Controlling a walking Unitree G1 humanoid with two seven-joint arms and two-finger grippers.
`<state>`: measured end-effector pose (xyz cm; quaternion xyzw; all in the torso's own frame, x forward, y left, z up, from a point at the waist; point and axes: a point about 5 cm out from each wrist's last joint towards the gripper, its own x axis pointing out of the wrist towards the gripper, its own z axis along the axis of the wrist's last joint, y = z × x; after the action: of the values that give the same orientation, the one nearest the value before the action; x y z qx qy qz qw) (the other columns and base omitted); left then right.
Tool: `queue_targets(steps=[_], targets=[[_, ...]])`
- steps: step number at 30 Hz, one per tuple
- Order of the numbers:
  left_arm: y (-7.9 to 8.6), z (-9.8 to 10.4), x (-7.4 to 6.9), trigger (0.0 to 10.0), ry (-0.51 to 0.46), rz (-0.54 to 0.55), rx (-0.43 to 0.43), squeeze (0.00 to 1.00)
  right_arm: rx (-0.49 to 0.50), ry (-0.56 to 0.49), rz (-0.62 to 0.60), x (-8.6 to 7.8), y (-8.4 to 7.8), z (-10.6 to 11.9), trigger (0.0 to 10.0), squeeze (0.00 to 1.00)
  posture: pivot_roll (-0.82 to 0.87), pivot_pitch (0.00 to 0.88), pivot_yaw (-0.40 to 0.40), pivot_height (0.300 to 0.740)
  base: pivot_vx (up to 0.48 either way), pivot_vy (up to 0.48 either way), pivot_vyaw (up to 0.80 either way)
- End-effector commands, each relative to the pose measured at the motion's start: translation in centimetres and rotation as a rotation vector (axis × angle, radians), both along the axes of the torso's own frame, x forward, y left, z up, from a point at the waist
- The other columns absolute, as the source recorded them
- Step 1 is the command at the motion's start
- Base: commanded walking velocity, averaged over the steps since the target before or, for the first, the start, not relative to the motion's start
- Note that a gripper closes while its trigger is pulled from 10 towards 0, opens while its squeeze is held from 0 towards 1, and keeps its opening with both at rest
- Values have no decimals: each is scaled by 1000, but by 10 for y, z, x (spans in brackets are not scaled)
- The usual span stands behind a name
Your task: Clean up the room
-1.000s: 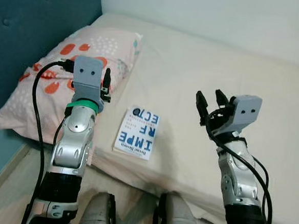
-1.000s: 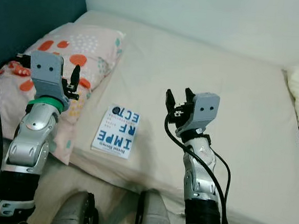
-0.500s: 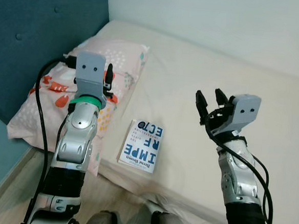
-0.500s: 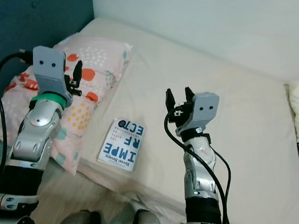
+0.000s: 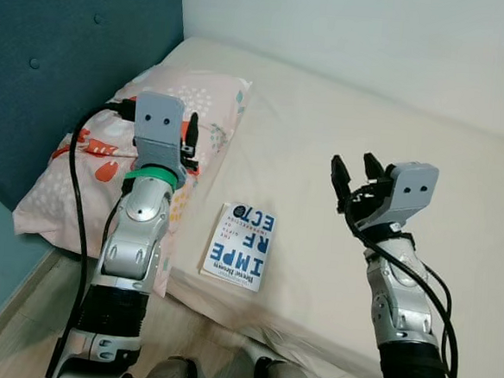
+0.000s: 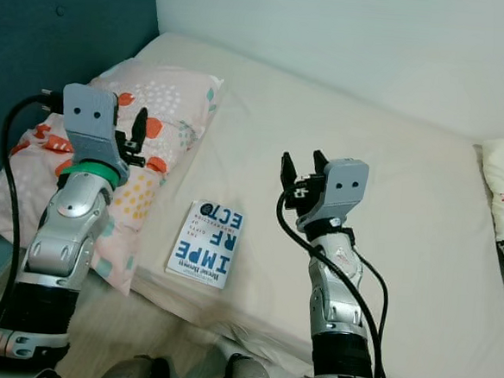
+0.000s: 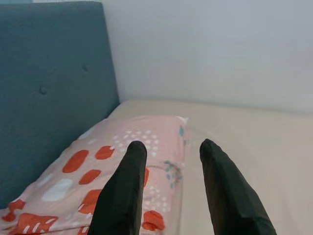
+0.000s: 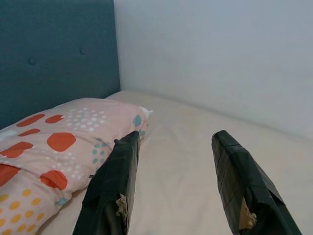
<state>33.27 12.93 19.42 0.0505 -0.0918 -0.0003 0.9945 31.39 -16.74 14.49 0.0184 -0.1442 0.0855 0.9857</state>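
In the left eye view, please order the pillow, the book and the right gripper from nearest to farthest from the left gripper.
1. Pillow: directly under the left gripper.
2. Book: on the bed edge, lower right of it.
3. Right gripper: far right, raised above the mattress.

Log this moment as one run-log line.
left tool: open, raised over pillow | right tool: open, raised over bed | book: flat near bed edge, untouched

**Book on bed edge**

Book (image 5: 239,246): blue & white cover w/ big block letters, closed, lying flat, face up on the cream bed (image 5: 342,143), lower centre of frame, near the mattress's front edge, just beside the pink patterned pillow (image 5: 98,170).
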Motion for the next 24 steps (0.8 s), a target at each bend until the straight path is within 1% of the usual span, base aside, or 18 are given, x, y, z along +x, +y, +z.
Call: queue_targets(steps=[1,5,16,18,20,24], targets=[[-1,-12,0,10000,52,-8,-2,0,29,17,-4,1,-1,-3,10000,0,-65,0,-9,740,0,0,-800],[-3,-12,0,10000,62,-23,-20,0,45,20,-8,2,-2,-3,10000,0,-65,0,-8,740,0,0,-800],[-7,-13,2,10000,94,-56,-44,0,47,19,-8,3,-5,-3,10000,0,-68,0,-7,740,0,0,-800],[-8,-13,2,10000,94,-60,-42,0,48,19,-7,3,-4,-4,10000,0,-69,0,-6,740,0,0,-800],[-8,-12,3,10000,82,-60,-21,0,52,21,-5,3,-4,-4,10000,0,-69,0,-4,740,0,0,-800],[-8,-12,3,10000,79,-61,-16,0,55,22,-5,3,-4,-5,10000,0,-69,0,-2,740,0,0,-800]])
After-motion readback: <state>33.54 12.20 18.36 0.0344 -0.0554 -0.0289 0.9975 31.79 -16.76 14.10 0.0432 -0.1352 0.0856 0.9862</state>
